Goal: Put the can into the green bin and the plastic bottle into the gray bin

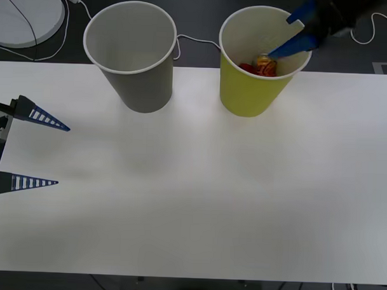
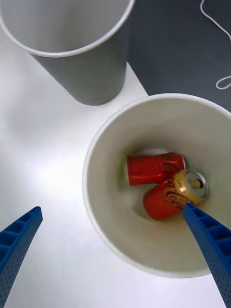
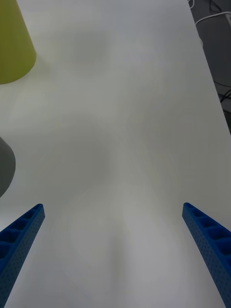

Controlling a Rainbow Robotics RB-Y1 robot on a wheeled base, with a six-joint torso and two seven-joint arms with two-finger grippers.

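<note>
From the front, your right gripper hangs spread apart over the yellow-green paper-cup-shaped bin; the gray tapered bin stands beside it on the white table. Your left gripper waits released at the table's left edge.

In your right wrist view, the red gold-topped can lies inside the green bin, against a second red can.

In your left wrist view, its blue fingers hover wide over bare tabletop.

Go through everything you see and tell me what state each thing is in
can: lying inside the green bin
second red can: on its side beside it
green bin: upright
gray bin: upright
right tool: open, over the green bin
left tool: open, over the table
</note>
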